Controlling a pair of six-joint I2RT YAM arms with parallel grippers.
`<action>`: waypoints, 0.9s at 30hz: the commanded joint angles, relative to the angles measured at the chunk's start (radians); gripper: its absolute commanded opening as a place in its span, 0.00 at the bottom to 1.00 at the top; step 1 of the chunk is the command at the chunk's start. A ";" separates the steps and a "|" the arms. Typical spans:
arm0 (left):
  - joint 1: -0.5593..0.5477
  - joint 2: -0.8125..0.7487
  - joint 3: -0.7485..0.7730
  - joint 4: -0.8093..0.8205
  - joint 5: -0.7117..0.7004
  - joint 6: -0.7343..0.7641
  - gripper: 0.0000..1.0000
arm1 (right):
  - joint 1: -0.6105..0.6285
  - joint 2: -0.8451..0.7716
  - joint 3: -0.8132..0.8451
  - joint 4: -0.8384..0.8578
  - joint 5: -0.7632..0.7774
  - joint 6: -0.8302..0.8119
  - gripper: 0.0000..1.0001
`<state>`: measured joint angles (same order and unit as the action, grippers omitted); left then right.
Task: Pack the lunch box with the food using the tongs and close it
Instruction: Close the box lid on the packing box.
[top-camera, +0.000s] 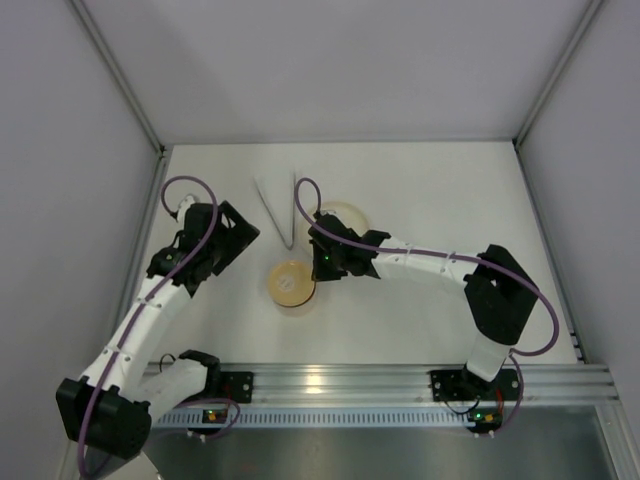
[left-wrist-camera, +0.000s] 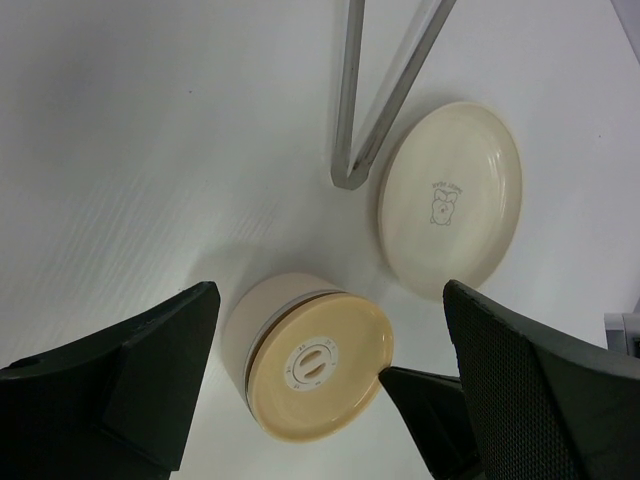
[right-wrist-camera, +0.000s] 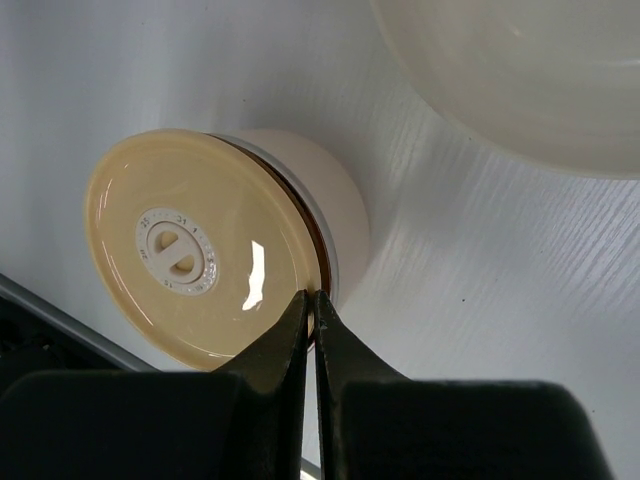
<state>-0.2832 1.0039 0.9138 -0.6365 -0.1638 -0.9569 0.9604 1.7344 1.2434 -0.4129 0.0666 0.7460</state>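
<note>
Jaws, right: shut with the thin edge of the lid between them, the tips of your right gripper (right-wrist-camera: 311, 300) meeting the near rim of the lid (right-wrist-camera: 195, 250). Jaws, left: spread wide and empty, your left gripper (top-camera: 240, 232) hanging off to the left of the box and looking across it. Lunch box (right-wrist-camera: 335, 215): upright on the table (top-camera: 450, 190) at centre, just in front of the plate (left-wrist-camera: 450, 200), lid on top. A brown seal line and a steel band show under the rim, and from these angles you cannot tell for sure whether the lid sits fully home. Plate: no food pieces show on it, so the food is most likely inside the box. Tongs (left-wrist-camera: 375, 100): lying on the table beyond the box, joined end just beside the plate's edge, held by neither arm. Step in hand, as judged: closing, the packing apparently done. Next move calls for the right jaws to open and let go of the lid's rim. Right arm: reaching in from the right, elbow bent, wrist pitched down over the box. Left arm: stretched forward from its base, wrist angled toward the centre.
</note>
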 joint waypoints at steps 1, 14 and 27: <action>0.001 -0.014 -0.016 0.023 0.026 0.023 0.98 | 0.028 -0.055 -0.007 -0.046 0.025 0.007 0.00; -0.002 -0.001 -0.061 0.057 0.106 0.072 0.98 | 0.037 -0.038 0.004 -0.069 0.010 -0.002 0.00; -0.043 -0.024 -0.161 0.066 0.110 0.090 0.89 | 0.043 -0.039 0.034 -0.093 0.033 0.000 0.27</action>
<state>-0.3183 1.0050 0.7734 -0.6144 -0.0628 -0.8841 0.9798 1.7329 1.2438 -0.4751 0.0750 0.7444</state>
